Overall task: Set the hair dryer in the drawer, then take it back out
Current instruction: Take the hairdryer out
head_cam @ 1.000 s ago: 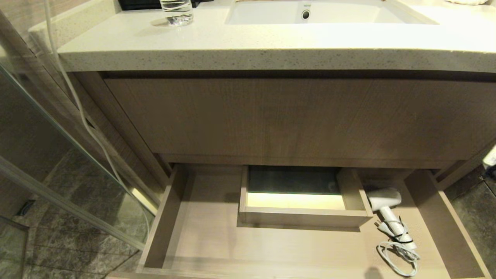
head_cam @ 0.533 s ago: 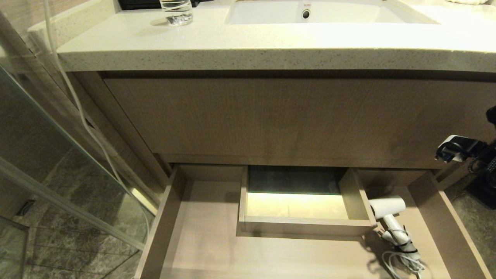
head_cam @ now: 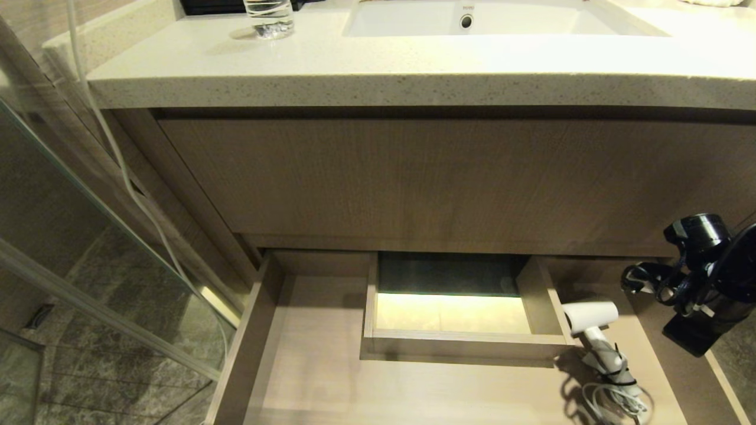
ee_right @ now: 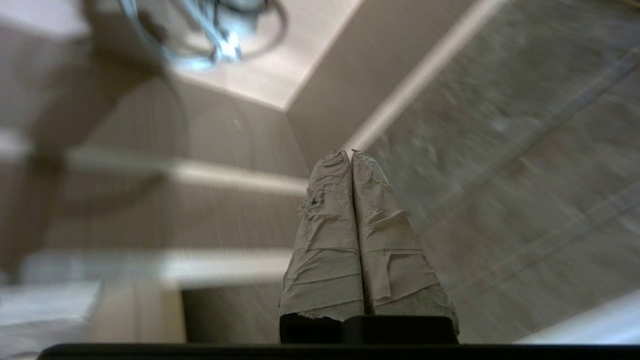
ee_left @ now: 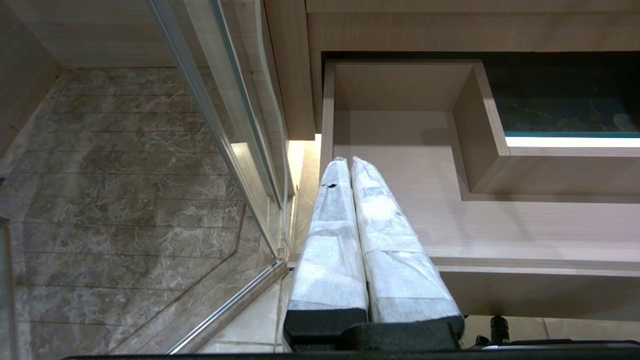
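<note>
The drawer (head_cam: pixel 307 366) stands pulled out below the vanity, with a boxed cutout (head_cam: pixel 449 342) in its middle. The white hair dryer (head_cam: pixel 590 314) lies in the drawer's right part, beside the cutout, and its tied cord (head_cam: pixel 617 398) is coiled toward the front. My right arm (head_cam: pixel 700 277) hangs over the drawer's right wall, a little to the right of the dryer. The right gripper (ee_right: pixel 351 152) is shut and empty above that wall (ee_right: pixel 325 100), with the blurred cord (ee_right: pixel 220 40) beyond it. My left gripper (ee_left: pixel 350 160) is shut and parked by the drawer's (ee_left: pixel 400 140) left front corner.
A tall wood-grain front panel (head_cam: pixel 449 177) rises behind the drawer under the stone counter (head_cam: pixel 378 65). The counter holds a sink (head_cam: pixel 472 20) and a drinking glass (head_cam: pixel 269 18). A glass shower door (head_cam: pixel 88 236) and a hanging white cable (head_cam: pixel 118 153) stand at the left.
My right arm has come into the head view from the right and sunk toward the drawer's right side. The drawer slid out a little further early on, carrying the hair dryer with it.
</note>
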Motion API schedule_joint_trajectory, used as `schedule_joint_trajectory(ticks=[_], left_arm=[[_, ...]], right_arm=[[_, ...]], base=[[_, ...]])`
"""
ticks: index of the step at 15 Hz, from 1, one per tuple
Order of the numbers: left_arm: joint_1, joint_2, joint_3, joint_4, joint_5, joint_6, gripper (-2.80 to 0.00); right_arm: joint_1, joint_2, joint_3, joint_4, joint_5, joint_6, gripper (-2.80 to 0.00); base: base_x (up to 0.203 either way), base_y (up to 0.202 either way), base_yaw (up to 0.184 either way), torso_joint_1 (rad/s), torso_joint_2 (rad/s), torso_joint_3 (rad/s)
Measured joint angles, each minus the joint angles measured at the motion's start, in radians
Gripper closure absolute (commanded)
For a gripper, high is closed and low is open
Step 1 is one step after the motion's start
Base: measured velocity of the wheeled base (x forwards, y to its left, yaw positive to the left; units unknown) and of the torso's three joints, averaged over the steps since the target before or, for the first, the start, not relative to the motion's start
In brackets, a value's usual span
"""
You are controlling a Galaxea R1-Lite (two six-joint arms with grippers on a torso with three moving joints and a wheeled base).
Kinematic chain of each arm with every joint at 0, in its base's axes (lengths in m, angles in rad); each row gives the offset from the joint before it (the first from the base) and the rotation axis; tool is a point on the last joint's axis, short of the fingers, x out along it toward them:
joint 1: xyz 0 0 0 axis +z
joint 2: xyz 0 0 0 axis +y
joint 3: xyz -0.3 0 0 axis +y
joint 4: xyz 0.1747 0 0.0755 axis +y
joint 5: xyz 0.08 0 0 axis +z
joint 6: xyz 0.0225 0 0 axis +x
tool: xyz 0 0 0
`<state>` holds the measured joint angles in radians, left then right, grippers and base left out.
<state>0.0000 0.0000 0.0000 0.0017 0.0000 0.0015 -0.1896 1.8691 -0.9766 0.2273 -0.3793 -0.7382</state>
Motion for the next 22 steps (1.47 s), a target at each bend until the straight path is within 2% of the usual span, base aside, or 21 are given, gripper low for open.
schedule_joint_trajectory(ticks=[3,6,9,10,14,22], left_arm=[[0.000,0.000,0.000,0.000,0.000,0.000,0.00],[0.000,0.000,0.000,0.000,0.000,0.000,0.00],[0.000,0.000,0.000,0.000,0.000,0.000,0.00],[0.000,0.000,0.000,0.000,0.000,0.000,0.00],[0.000,0.000,0.000,0.000,0.000,0.000,0.00],[0.000,0.000,0.000,0.000,0.000,0.000,0.00]], right_arm=[[-0.010,0.110,-0.003,-0.065,0.047,0.031,0.00],[-0.019,0.223,-0.050,-0.133,0.128,0.071,0.00],[-0.021,0.326,-0.095,-0.178,0.157,0.093,0.00],[-0.021,0.358,-0.108,-0.190,0.162,0.107,-2.80],[-0.020,0.454,-0.164,-0.206,0.207,0.115,-2.80],[-0.030,0.547,-0.250,-0.230,0.208,0.122,-2.80]], base=[[0.000,0.000,0.000,0.000,0.00,0.000],[0.000,0.000,0.000,0.000,0.00,0.000],[0.000,0.000,0.000,0.000,0.00,0.000],[0.000,0.000,0.000,0.000,0.00,0.000],[0.000,0.000,0.000,0.000,0.00,0.000],[0.000,0.000,0.000,0.000,0.00,0.000]])
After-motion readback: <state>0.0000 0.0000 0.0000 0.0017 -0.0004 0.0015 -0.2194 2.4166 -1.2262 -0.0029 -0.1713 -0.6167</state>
